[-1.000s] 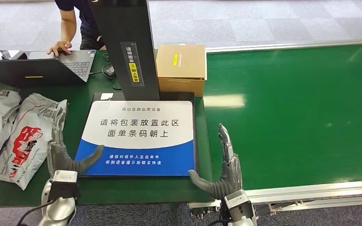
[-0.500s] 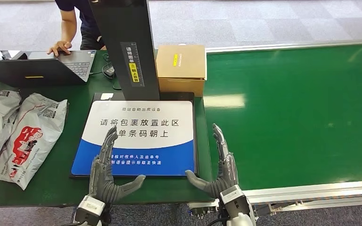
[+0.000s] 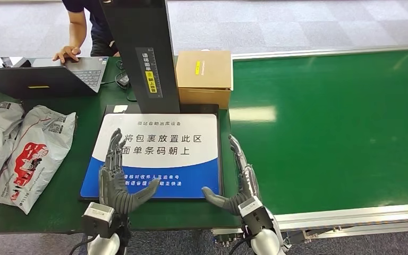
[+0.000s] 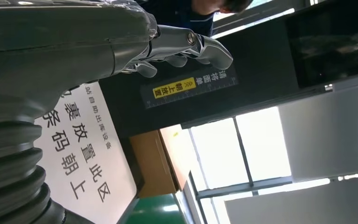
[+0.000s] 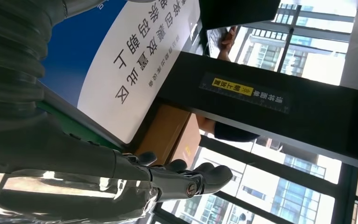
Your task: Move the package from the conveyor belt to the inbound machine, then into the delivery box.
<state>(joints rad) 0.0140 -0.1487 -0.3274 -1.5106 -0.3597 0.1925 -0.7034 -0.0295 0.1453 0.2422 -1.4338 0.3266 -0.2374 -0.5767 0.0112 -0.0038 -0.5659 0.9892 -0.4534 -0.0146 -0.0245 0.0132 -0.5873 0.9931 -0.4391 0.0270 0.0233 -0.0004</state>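
Head view shows the packages (image 3: 18,154) lying on the green table (image 3: 79,106), left of the scanner pad (image 3: 159,143). Left hand (image 3: 118,178) and right hand (image 3: 236,183) hover over the pad's near edge, fingers spread, holding nothing. Behind the pad stands a closed cardboard box (image 3: 204,77).

Open laptop (image 3: 58,74) at far-left of surface (image 3: 154,215); person's hand (image 3: 67,53) touching its keyboard. Cables (image 3: 123,79) beside laptop.

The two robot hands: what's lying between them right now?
In the head view, the blue-and-white pad of the inbound machine lies between the left hand and the right hand; no package rests there.
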